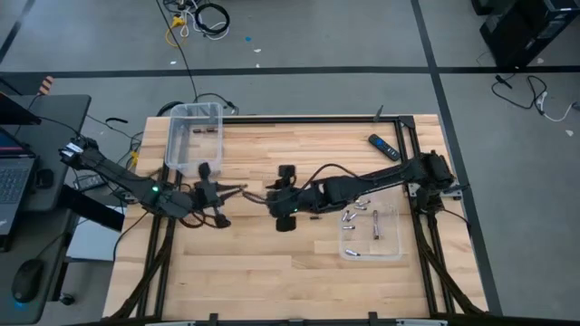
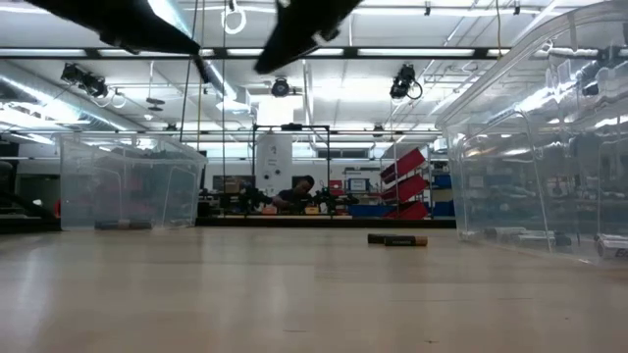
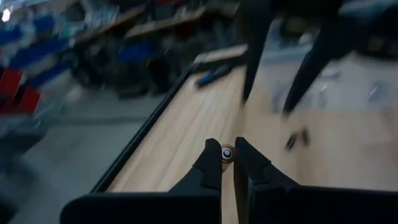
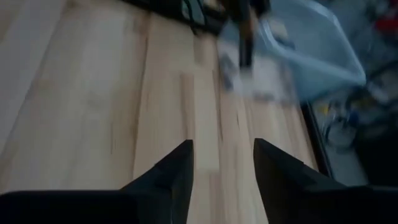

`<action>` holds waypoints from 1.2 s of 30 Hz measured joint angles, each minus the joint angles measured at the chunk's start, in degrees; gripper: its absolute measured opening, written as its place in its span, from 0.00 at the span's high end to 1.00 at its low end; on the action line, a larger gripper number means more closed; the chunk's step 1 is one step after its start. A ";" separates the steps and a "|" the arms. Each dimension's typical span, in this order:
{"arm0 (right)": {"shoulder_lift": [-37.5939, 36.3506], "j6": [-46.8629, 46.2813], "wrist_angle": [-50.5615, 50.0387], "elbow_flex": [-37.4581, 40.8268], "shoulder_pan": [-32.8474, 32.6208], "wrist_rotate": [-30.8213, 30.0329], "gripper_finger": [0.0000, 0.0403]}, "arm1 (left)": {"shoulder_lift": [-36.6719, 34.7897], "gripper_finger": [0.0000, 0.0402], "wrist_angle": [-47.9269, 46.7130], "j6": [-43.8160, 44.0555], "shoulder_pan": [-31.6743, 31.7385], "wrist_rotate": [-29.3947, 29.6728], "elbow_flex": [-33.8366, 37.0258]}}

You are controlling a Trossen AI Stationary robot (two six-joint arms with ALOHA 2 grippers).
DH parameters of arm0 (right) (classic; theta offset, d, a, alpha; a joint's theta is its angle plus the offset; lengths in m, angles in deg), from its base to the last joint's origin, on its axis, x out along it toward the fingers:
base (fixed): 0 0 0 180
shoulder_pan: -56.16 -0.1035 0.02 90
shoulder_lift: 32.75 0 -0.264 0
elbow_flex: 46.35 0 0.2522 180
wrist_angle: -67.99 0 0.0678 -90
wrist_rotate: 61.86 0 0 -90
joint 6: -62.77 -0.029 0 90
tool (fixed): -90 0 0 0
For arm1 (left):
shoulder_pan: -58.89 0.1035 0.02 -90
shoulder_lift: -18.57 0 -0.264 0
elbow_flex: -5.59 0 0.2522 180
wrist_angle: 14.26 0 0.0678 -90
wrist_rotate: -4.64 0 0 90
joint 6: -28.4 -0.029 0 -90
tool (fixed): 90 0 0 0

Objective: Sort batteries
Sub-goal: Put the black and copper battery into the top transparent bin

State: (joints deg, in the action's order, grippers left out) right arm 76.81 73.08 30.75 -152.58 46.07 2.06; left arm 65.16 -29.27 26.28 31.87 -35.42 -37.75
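While both arms meet near the middle of the wooden counter [image 1: 272,263], the contents are as follows.

Left gripper [image 3: 227,163]: fingers [image 3: 208,165] closed tight on one small silvery battery [image 3: 227,152], held end-on between the tips and clear of the wood.

Right gripper [image 4: 222,162]: fingers [image 4: 180,163] parted with only bare boards showing between them, gripping nothing; it faces the left gripper at the counter's centre, close to it.

Batteries, sorted: a few dark cells [image 1: 207,131] in the clear bin [image 1: 172,145] at about 10 o'clock on the counter.

Batteries, unsorted: a cluster of silvery and dark cells [image 1: 353,217] in the shallow clear tray [image 1: 391,254] at about 4 o'clock, just under the right arm.

Batteries, loose: two small dark cells [image 3: 297,139] lying on the wood ahead of the left gripper (seen in the left wrist view and the low view).

Other: black-and-blue remote-like bar [image 1: 382,147] at about 2 o'clock, near the counter's far edge; a laptop [image 1: 11,172] on a side desk beyond the left arm.
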 joint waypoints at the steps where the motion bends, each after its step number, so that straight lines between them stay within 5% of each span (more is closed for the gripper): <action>1: -0.93 -2.00 -2.64 0.00 0.09 -0.03 0.62 | -0.75 1.00 -5.91 2.54 0.13 1.02 -2.05; 11: -5.05 -17.45 -18.69 -0.02 -1.49 0.09 0.63 | -5.62 1.00 -63.48 44.87 5.43 8.31 -22.57; 16: -4.70 -17.67 -17.86 -0.02 -2.56 0.21 0.63 | -8.39 1.00 -82.49 62.76 9.59 4.57 -22.91; 27: -4.66 -16.33 -16.07 -0.02 -3.18 0.21 0.64 | -15.75 0.99 -85.91 70.06 10.59 2.26 -14.60; 36: -4.66 -16.54 -15.97 -0.02 -3.28 0.21 0.63 | -16.37 0.91 -85.64 71.77 10.59 3.37 -14.34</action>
State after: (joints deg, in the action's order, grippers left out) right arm 72.16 56.55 14.78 -152.60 42.80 2.27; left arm 48.79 -114.91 98.04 42.46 -32.04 -52.10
